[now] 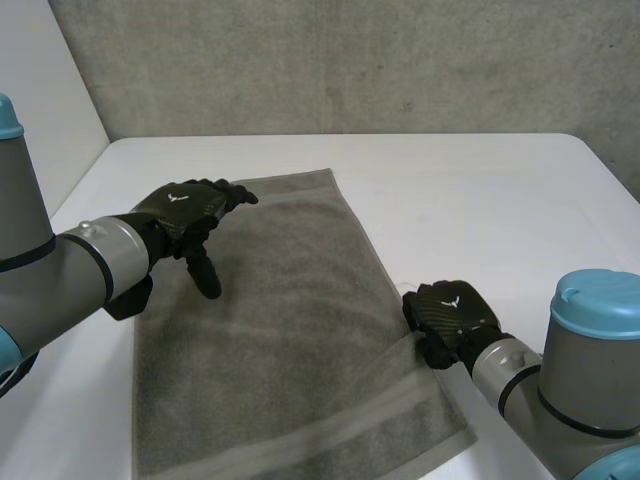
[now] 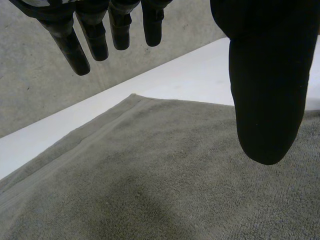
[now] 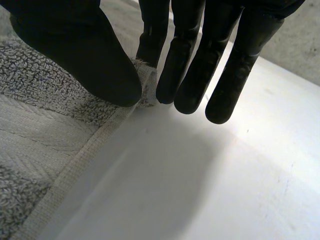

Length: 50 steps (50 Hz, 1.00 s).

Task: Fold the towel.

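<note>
**Right robot hand pinching the towel's edge, left one hovering open**

The towel (image 1: 280, 330) is lying spread out and unfolded on the white tabletop (image 1: 480, 200), set at a slant. The right robot hand (image 1: 450, 315) is sitting at the towel's right long edge, towards the near end. The left robot hand (image 1: 185, 215) is hanging over the far left part of the cloth.

The towel is looking soft, thick and limp, with a looped pile that should be giving the fingers plenty of friction. It will probably sag and drag rather than hold a shape, so taking it by the stitched hem (image 3: 75, 165) or a corner seems the surer hold. Lifting by one edge alone is likely to leave the fold skewed.

The right wrist view is showing what the head view is hiding. The thumb and a finger are closing on a small raised bit of the hem, so the right robot hand is gripping the towel. The other fingers are hanging just beside the pinch, over bare tabletop. A flat woven band (image 3: 30, 135) is also meeting the hem at an angle there.

The left wrist view is showing the left robot hand with fingers straight and the thumb apart, holding nothing. The towel's far corner (image 2: 134, 96) is lying flat beyond its fingertips.
</note>
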{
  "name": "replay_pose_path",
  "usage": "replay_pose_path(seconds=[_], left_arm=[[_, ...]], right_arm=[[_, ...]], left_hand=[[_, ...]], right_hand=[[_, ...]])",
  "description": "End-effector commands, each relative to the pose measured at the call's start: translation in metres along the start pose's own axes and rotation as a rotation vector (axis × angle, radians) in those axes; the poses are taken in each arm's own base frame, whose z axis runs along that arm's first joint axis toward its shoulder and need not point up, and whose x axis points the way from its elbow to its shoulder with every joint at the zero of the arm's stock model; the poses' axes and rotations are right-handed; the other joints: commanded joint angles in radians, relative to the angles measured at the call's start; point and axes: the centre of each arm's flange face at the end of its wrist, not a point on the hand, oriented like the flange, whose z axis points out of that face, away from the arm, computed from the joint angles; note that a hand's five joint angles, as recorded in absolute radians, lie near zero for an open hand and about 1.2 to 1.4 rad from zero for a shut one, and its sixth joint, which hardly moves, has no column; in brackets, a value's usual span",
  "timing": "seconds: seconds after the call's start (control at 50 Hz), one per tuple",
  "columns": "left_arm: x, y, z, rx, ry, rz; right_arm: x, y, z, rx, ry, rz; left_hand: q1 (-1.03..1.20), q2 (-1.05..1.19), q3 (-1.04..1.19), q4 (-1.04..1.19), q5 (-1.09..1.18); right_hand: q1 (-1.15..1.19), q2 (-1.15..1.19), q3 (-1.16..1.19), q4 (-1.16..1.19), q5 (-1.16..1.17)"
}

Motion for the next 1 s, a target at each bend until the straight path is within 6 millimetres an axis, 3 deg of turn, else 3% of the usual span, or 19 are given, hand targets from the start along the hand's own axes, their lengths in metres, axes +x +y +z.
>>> replay_pose_path(seconds=[0.02,0.08,0.18,0.24,0.28,0.4,0.44,0.6,0.74,0.84,0.96,1.0], left_arm=[[0.0,0.0,0.0,0.0,0.0,0.0],[0.0,0.0,0.001,0.001,0.0,0.0],[0.001,-0.004,0.006,0.033,0.005,0.009],[0.006,-0.005,0.018,0.076,0.022,0.029],[0.019,-0.005,0.035,0.107,0.063,0.052],[0.046,-0.007,0.067,0.138,0.16,0.085],[0.064,-0.004,0.087,0.141,0.238,0.097],[0.086,0.013,0.126,0.106,0.407,0.098],[0.103,0.042,0.133,0.008,0.507,0.118],[0.106,0.062,0.127,-0.081,0.547,0.246],[0.107,0.076,0.119,-0.138,0.581,0.428],[0.106,0.074,0.118,-0.138,0.58,0.446]], right_arm=[[0.0,-0.017,-0.003,0.043,-0.007,-0.027],[0.001,-0.02,-0.007,0.044,-0.008,-0.051],[-0.003,-0.041,-0.038,0.036,-0.076,-0.253],[-0.005,-0.05,-0.047,0.056,-0.098,-0.296],[-0.009,-0.065,-0.064,0.106,-0.139,-0.345],[-0.014,-0.084,-0.086,0.181,-0.174,-0.359],[-0.015,-0.088,-0.092,0.203,-0.17,-0.365],[-0.017,-0.091,-0.102,0.229,-0.16,-0.375],[-0.014,-0.093,-0.103,0.234,-0.141,-0.376],[-0.014,-0.094,-0.102,0.239,-0.141,-0.38],[-0.013,-0.097,-0.102,0.251,-0.141,-0.383],[-0.012,-0.098,-0.101,0.256,-0.135,-0.385]], left_hand=[[0.004,0.01,0.008,0.009,-0.028],[0.004,0.01,0.008,0.009,-0.028],[0.004,0.01,0.008,0.009,-0.028],[0.013,0.02,0.018,0.019,-0.018],[0.019,0.026,0.024,0.025,-0.012],[0.019,0.026,0.024,0.025,-0.012],[0.019,0.026,0.024,0.025,-0.012],[0.031,0.038,0.036,0.036,0.0],[0.052,0.058,0.056,0.057,0.02],[0.113,0.12,0.118,0.119,0.082],[0.441,0.448,0.446,0.446,0.41],[0.871,0.877,0.875,0.876,0.839]], right_hand=[[0.455,0.22,0.216,0.208,0.24],[0.455,0.22,0.216,0.208,0.24],[0.455,0.22,0.216,0.208,0.24],[0.455,0.22,0.216,0.208,0.24],[0.455,0.22,0.216,0.208,0.24],[0.455,0.22,0.216,0.208,0.24],[0.455,0.22,0.216,0.208,0.24],[0.455,0.22,0.216,0.208,0.24],[0.455,0.22,0.216,0.208,0.24],[0.455,0.22,0.216,0.208,0.24],[0.455,0.22,0.216,0.208,0.24],[0.455,0.22,0.216,0.208,0.24]])
